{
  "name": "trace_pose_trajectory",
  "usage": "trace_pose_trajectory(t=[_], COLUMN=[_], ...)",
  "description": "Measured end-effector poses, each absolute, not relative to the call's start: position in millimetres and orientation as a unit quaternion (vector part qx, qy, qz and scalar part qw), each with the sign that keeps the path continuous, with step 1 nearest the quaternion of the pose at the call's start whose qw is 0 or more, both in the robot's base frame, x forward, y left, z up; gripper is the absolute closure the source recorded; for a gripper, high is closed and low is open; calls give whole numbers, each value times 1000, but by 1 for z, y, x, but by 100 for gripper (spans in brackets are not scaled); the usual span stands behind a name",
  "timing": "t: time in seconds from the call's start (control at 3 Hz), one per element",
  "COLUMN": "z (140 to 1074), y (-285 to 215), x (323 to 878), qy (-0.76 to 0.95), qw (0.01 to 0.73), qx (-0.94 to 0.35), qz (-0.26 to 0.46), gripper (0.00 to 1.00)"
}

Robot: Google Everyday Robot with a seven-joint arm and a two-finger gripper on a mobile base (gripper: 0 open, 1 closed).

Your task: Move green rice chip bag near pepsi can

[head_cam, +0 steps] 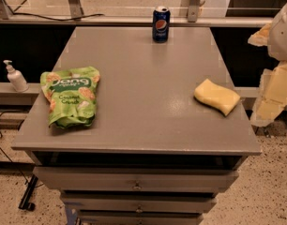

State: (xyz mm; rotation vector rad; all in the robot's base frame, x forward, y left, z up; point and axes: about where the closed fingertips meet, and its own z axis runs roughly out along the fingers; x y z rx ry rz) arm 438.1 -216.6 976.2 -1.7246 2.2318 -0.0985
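The green rice chip bag [70, 96] lies flat near the left edge of the grey cabinet top [143, 78], with its white lettering facing up. The pepsi can [161, 24] stands upright at the back edge, a little right of the middle. My gripper [275, 90] shows as pale, yellowish parts at the right edge of the view. It is beyond the cabinet's right side and far from both the bag and the can. It holds nothing that I can see.
A yellow sponge [217, 96] lies near the right edge of the top. A white pump bottle [15, 77] stands on a low ledge to the left. Drawers [136, 185] are below the front edge. Cables run on the floor at the left.
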Motion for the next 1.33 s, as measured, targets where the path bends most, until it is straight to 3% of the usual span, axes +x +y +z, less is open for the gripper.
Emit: trace_pose_trajectory(t=[0.67,1.0,1.33], z=[978,970,953], y=[-210,-175,-109], x=[442,453,475], qy=[776,764,734], qw=[172,211,273], qx=[-606,-609,-616], qz=[-29,3,87], gripper=[0,0,0])
